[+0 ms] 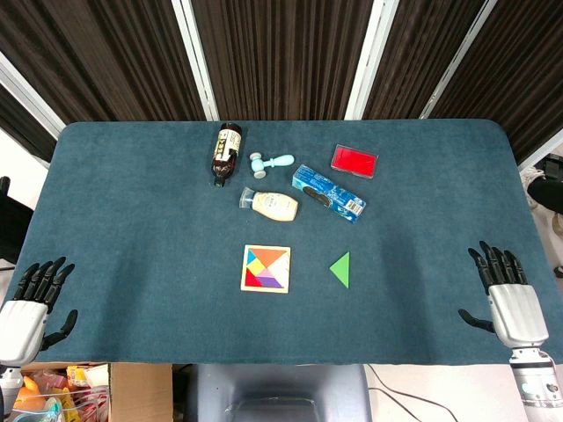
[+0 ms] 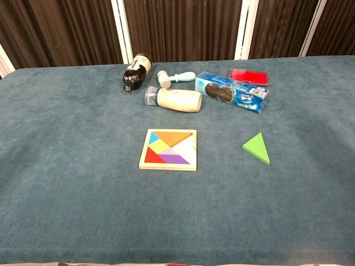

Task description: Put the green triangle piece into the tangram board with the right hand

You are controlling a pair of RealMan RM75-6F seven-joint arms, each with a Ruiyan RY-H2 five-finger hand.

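A green triangle piece [image 1: 341, 269] [image 2: 257, 148] lies flat on the teal cloth, to the right of the tangram board [image 1: 266, 268] [image 2: 168, 149]. The wooden board holds several coloured pieces, with a bare gap at its right side. My right hand [image 1: 503, 291] rests at the table's near right edge, fingers spread and empty, well to the right of the triangle. At the near left edge sits my left hand [image 1: 33, 303], also empty with its fingers apart. Neither hand shows in the chest view.
Behind the board lie a cream bottle [image 1: 271, 205] [image 2: 174, 100], a dark bottle [image 1: 226, 153] [image 2: 136, 71], a pale blue toy hammer [image 1: 270, 163] [image 2: 175, 77], a blue biscuit pack [image 1: 328, 193] [image 2: 231, 92] and a red box [image 1: 354, 161] [image 2: 249, 76]. A cardboard box [image 1: 106, 393] stands below the left edge.
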